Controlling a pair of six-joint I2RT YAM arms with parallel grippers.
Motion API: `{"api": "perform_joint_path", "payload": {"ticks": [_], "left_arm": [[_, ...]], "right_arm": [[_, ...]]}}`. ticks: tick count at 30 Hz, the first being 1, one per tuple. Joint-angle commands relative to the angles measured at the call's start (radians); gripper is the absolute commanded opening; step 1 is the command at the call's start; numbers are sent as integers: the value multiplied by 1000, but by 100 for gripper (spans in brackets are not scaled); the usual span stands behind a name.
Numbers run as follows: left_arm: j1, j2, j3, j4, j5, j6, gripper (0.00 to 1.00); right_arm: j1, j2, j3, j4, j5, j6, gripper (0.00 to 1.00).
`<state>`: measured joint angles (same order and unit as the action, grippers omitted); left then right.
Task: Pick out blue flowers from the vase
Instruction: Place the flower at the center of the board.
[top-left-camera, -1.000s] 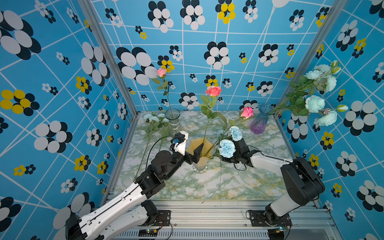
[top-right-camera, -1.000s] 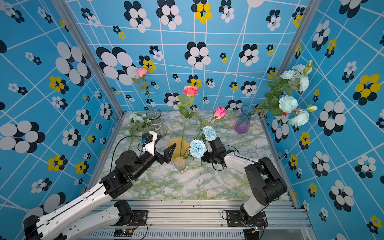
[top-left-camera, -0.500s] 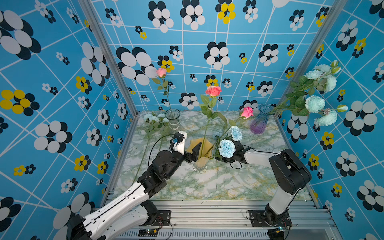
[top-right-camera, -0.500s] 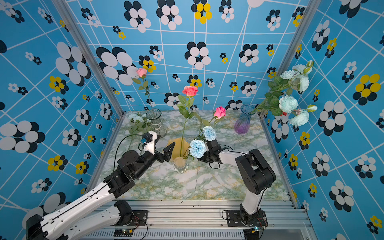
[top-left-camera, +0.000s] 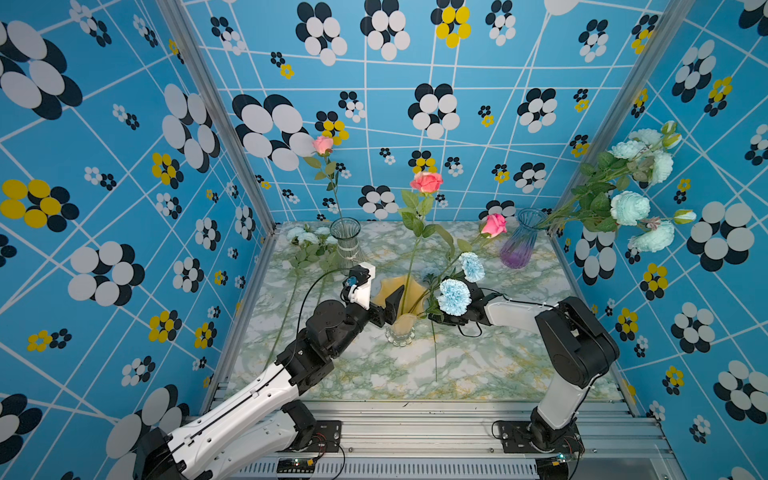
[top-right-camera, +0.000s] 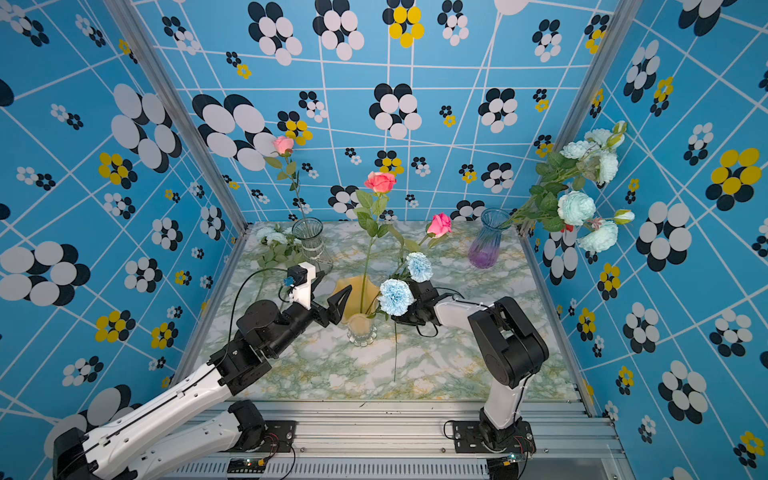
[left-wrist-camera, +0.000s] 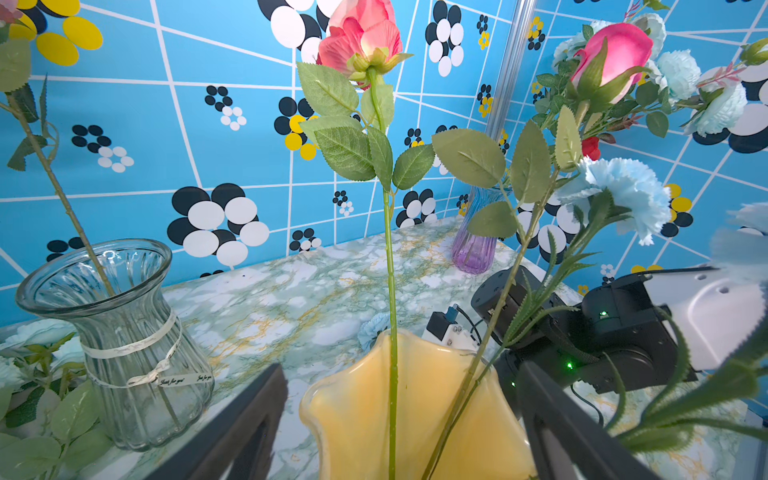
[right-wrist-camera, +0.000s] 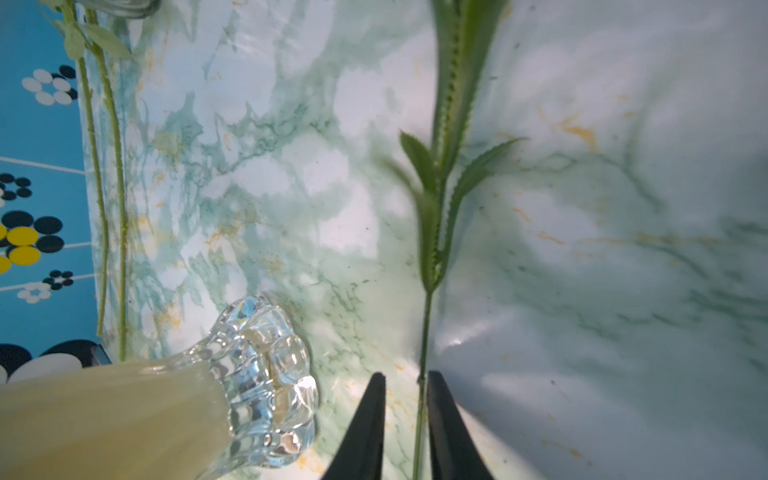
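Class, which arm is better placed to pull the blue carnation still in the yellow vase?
Probably right: the right gripper sits beside that carnation; the open left gripper is short of the vase rim opposite.

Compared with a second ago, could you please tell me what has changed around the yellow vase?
The right arm's elbow swung inward, and the right gripper, shut before, now has its jaws parted with the blue carnation's stem loose between them. The left gripper stayed open to the left of the yellow vase; the pink roses have not moved.
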<state>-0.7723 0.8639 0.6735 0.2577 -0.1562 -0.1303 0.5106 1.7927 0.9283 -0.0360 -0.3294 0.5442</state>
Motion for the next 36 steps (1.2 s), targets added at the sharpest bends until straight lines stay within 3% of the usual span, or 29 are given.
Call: {"api": "perform_joint_path", "payload": {"ticks": [1,6,11,19,24,30,32,36], "left_arm": [[-2,11,21,-8,26,9,89],[-39,12,43,-30,17,58,89],[-107,36,106,-108,25,150,84],[-221,14,138,-268,-76,246,69],[-252,13,112,-266,-74,251,56],[-275,82,138,-295,-102,262,46],[-284,102,148,-317,-131,266,40],[-301,120,149,-333,-160,267,38]], "right_arm": [[11,-20,6,-54,65,-23,42],[12,-137,-42,-72,169,-16,58],[12,-371,-155,-54,286,-10,58],[12,-765,-333,46,293,47,58],[12,-816,-364,69,275,46,57],[11,-890,-311,-159,373,-74,54],[-2,-955,-360,-115,362,-65,53],[-14,-1025,-413,-85,366,-60,52]]}}
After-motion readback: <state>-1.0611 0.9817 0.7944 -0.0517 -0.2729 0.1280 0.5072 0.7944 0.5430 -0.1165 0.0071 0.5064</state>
